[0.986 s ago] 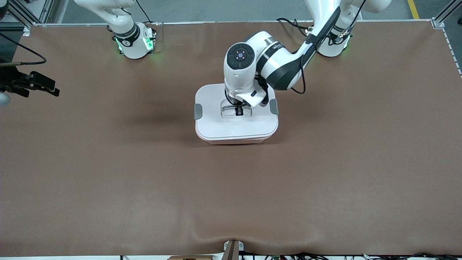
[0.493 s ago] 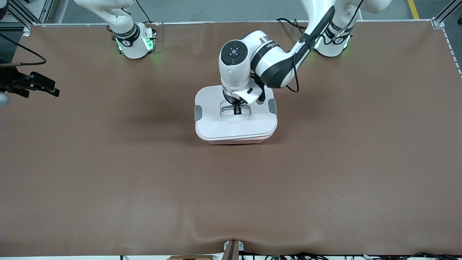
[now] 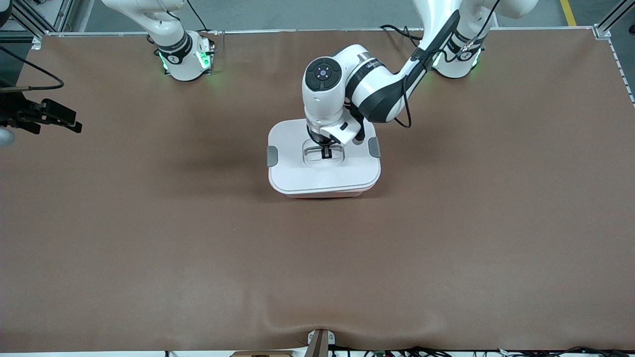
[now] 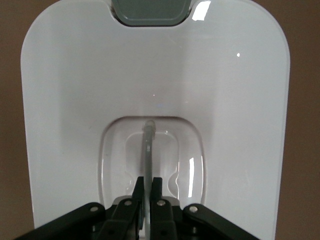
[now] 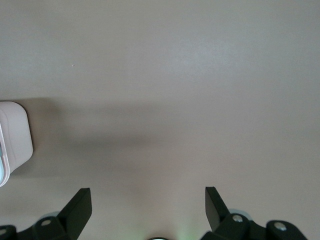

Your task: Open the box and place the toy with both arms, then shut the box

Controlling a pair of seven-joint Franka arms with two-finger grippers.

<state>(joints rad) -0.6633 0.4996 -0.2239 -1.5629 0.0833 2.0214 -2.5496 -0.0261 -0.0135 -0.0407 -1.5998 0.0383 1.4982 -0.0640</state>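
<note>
The left gripper [image 4: 146, 192] is clamped on the thin grey handle [image 4: 148, 150] of the box [image 3: 325, 176] — the right gripper [image 5: 148, 207] waits spread apart — and the smooth lid [image 4: 155, 75] looks light, stiff, best lifted here.

My left arm covers the lid's [image 3: 297, 173] 12 o'clock edge; my right hand [image 3: 62, 119] is cut by the frame at 9 o'clock; the box's [image 3: 322, 193] contents stay hidden under the lid

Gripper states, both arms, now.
Left gripper: shut on the grey handle of the box lid.
Right gripper: open, holding nothing, waiting over bare table at its end.
</note>
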